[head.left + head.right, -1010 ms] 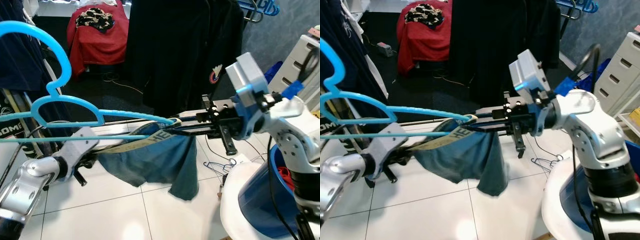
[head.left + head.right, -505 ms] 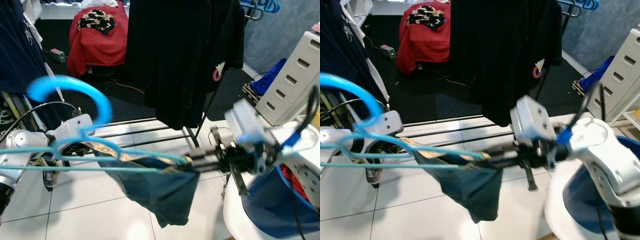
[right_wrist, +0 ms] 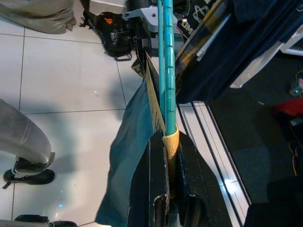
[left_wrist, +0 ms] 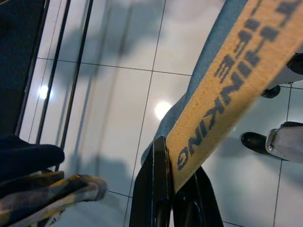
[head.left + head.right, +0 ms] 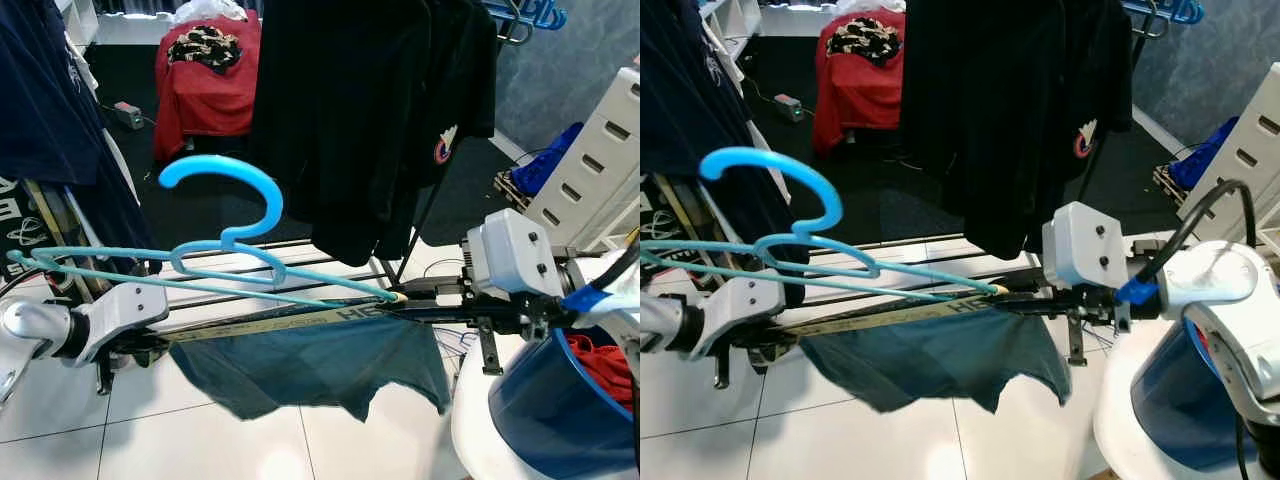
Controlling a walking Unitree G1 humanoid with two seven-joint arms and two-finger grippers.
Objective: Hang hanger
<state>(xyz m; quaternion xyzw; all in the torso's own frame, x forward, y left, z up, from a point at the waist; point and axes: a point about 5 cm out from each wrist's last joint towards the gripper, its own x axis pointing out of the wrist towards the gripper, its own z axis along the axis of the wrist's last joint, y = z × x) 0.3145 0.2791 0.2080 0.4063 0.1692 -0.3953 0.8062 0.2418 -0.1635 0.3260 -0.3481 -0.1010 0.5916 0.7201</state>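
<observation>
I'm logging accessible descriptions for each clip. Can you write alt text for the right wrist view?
The right gripper is shut on the yellow waistband of blue shorts together with the end of a light blue hanger, which stretches away over white floor tiles. Dark clothes hang beside it.

Hanger (image 5: 230, 262) left tip cut off by frame edge.
</observation>
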